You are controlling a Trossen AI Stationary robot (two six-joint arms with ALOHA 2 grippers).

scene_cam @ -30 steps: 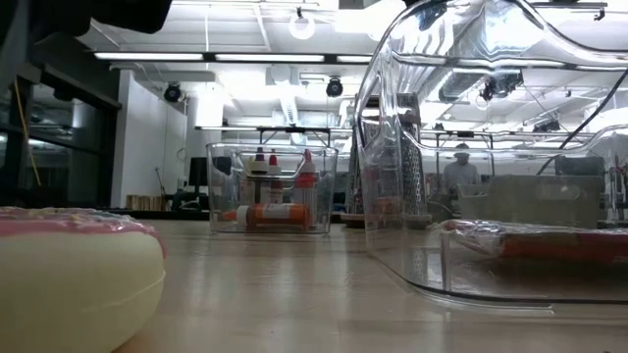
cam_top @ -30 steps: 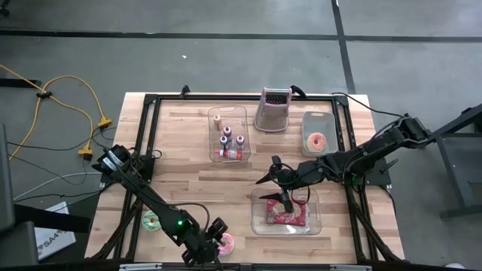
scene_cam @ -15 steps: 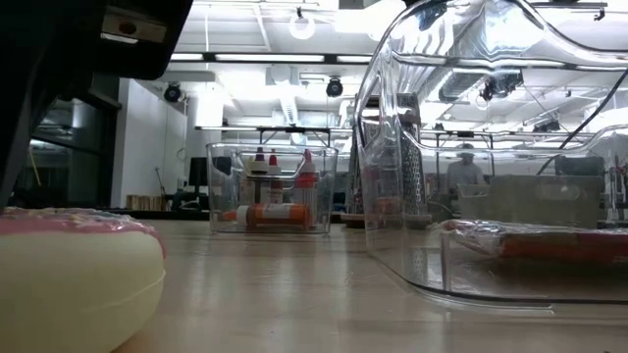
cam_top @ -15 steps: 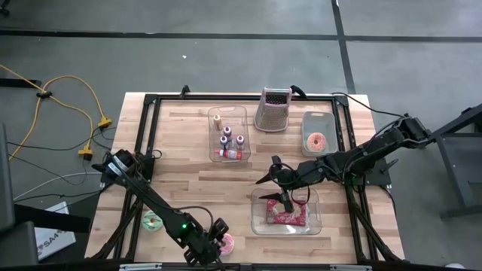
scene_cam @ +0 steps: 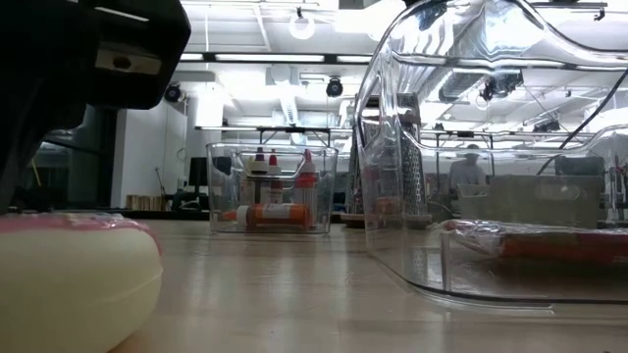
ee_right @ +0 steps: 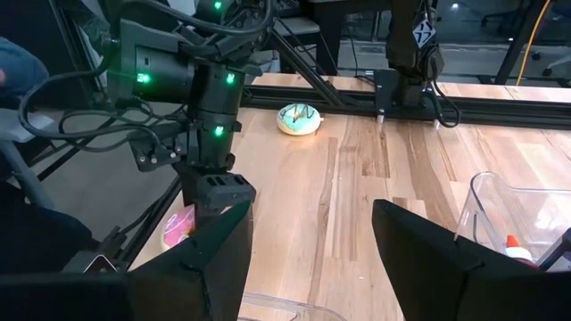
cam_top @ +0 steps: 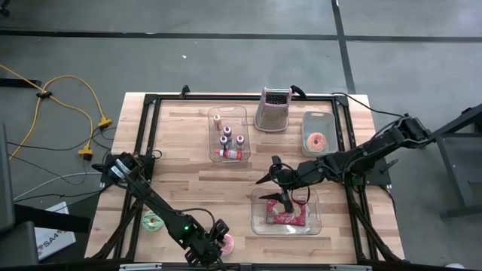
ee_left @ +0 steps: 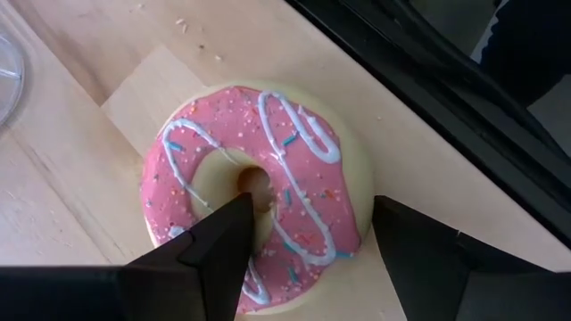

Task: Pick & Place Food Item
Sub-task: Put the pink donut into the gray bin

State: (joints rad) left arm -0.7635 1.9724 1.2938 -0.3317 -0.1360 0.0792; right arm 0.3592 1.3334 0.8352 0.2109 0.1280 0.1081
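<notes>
A pink-iced doughnut (ee_left: 259, 178) with white stripes lies flat on the wooden table near its near edge (cam_top: 225, 243). It also fills the low view's left corner (scene_cam: 78, 284). My left gripper (ee_left: 310, 205) is open and slants down over it, one fingertip (ee_left: 234, 212) at the doughnut's hole and the other (ee_left: 393, 214) by its outer rim. My right gripper (cam_top: 275, 188) hangs open above a clear tub (cam_top: 312, 223) holding a red wrapped item (cam_top: 286, 218). My left gripper comes at the doughnut slanting down from above, one finger over the hole (ee_left: 252, 183) and one outside the rim (ee_left: 361, 192). I cannot tell whether either finger touches it. The doughnut lies flat on the table.
A green-iced doughnut (cam_top: 153, 220) lies near the table's left edge. At the back stand a clear tub of small bottles (cam_top: 228, 134), a metal grater (cam_top: 273, 109) and a tub with another pink doughnut (cam_top: 317, 141). The black frame rail (ee_left: 419, 80) runs close beside the doughnut.
My left gripper has sunk toward the pink doughnut, still open; in the low view its dark body has come down into the top left corner. My right arm has kept still.
</notes>
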